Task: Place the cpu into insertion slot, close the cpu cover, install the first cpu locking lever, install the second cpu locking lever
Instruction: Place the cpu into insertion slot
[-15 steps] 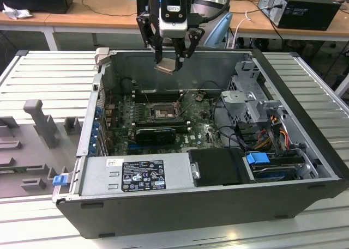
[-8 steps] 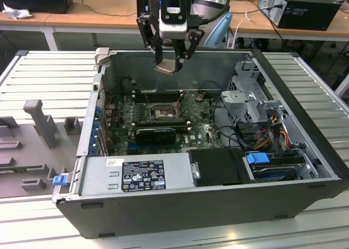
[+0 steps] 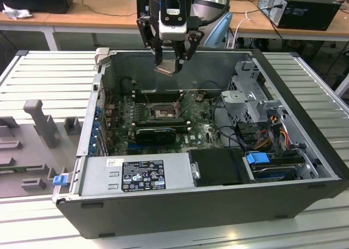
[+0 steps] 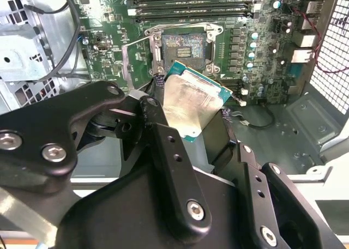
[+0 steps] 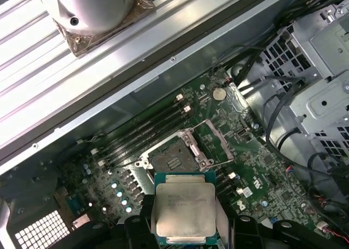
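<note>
My gripper (image 3: 170, 62) hangs above the open computer case, shut on the cpu (image 3: 168, 68). The cpu is a flat square chip with a silvery top (image 5: 184, 210), held by its edges between the two black fingers (image 4: 154, 118) and tilted. Well below it on the green board lies the insertion slot (image 3: 162, 113), a dark grey square with a silvery metal border (image 5: 173, 161), uncovered and empty (image 4: 184, 45). The cpu cover (image 5: 217, 143), a thin metal frame with a window, stands swung open beside the slot (image 4: 137, 61). The cpu is clear of the slot and touches nothing.
Long black memory slots (image 3: 155, 95) run just behind the slot, and a black graphics card (image 3: 155, 133) lies in front of it. A drive cage with cables (image 3: 248, 99) fills the exterior view's right. The power supply (image 3: 136, 172) and the case walls (image 3: 98, 96) hem the board in.
</note>
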Robot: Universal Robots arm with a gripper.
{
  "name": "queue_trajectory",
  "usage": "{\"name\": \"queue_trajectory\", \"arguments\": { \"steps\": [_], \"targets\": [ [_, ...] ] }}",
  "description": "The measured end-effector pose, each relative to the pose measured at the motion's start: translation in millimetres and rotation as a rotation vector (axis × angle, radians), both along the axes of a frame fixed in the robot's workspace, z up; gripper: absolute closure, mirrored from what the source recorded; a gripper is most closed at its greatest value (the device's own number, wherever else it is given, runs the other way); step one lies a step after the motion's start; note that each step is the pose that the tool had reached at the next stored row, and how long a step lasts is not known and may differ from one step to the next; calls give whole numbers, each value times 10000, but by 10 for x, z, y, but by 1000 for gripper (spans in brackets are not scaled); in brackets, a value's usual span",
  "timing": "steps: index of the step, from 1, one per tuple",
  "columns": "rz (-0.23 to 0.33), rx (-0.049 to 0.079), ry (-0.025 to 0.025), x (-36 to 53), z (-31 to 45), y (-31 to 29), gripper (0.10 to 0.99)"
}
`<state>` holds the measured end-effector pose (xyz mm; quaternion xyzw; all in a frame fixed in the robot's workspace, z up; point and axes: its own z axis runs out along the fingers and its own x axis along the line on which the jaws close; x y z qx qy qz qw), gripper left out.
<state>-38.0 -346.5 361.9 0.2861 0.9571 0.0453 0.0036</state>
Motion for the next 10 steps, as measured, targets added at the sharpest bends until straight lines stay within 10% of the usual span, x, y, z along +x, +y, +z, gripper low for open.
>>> {"name": "queue_trajectory", "arguments": {
  "steps": [10],
  "targets": [
    [-336, 0, 0, 0, -1, 0, 561]
  ]
}}
